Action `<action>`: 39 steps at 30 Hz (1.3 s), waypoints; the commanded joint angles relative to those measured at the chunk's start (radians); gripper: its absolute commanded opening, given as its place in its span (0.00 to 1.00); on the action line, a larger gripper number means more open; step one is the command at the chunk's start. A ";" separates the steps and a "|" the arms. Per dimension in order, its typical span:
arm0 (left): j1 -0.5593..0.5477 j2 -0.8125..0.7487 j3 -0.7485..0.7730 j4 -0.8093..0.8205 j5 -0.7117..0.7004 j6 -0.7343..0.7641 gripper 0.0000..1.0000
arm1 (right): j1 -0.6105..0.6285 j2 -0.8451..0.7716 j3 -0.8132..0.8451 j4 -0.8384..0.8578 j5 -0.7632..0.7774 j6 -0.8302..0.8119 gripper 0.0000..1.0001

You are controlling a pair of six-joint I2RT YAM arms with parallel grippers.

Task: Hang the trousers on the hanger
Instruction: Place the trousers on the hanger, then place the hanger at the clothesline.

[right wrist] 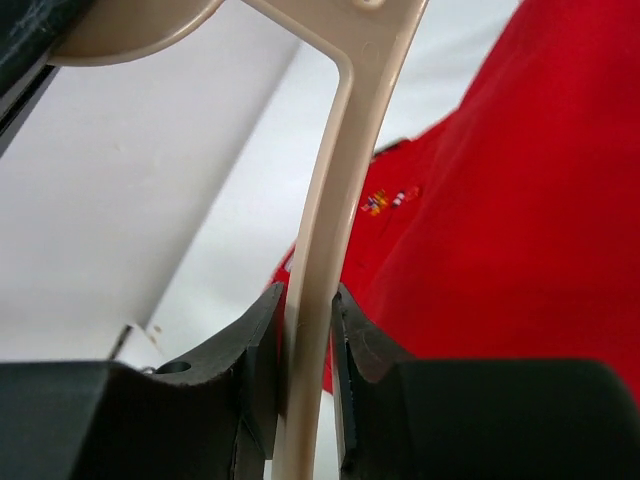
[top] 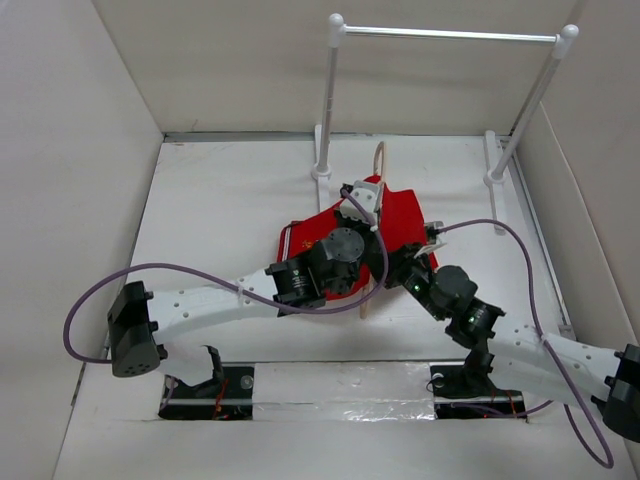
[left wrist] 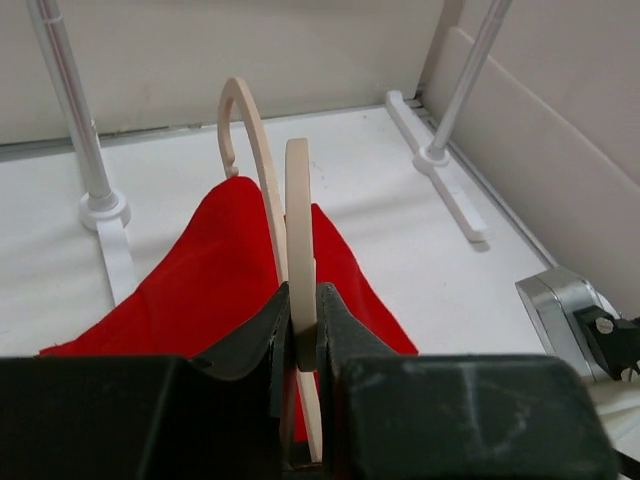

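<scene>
The left gripper (left wrist: 300, 325) is squeezed shut on the beige hanger (left wrist: 298, 210). The right gripper (right wrist: 305, 330) is pinched tight on another thin bar of it. The red trousers (top: 404, 215) hang draped through the hanger, just in front of the white rail stand (top: 450, 35).
</scene>
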 commanded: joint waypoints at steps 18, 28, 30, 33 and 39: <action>0.034 0.075 0.334 0.185 0.269 0.010 0.60 | -0.151 -0.260 0.049 0.059 -0.113 0.054 0.00; 0.034 0.005 0.285 0.184 0.289 0.099 0.84 | -0.350 -0.252 0.083 -0.055 -0.248 0.059 0.00; 0.034 -0.031 0.271 0.198 0.290 0.119 0.85 | -0.379 -0.252 0.063 -0.023 -0.286 0.076 0.00; 0.034 -0.083 0.256 0.189 0.266 0.149 0.86 | -0.442 -0.243 0.060 -0.029 -0.325 0.082 0.00; 0.054 -0.186 0.195 0.214 0.226 0.176 0.83 | -0.531 -0.206 0.106 0.020 -0.360 0.093 0.00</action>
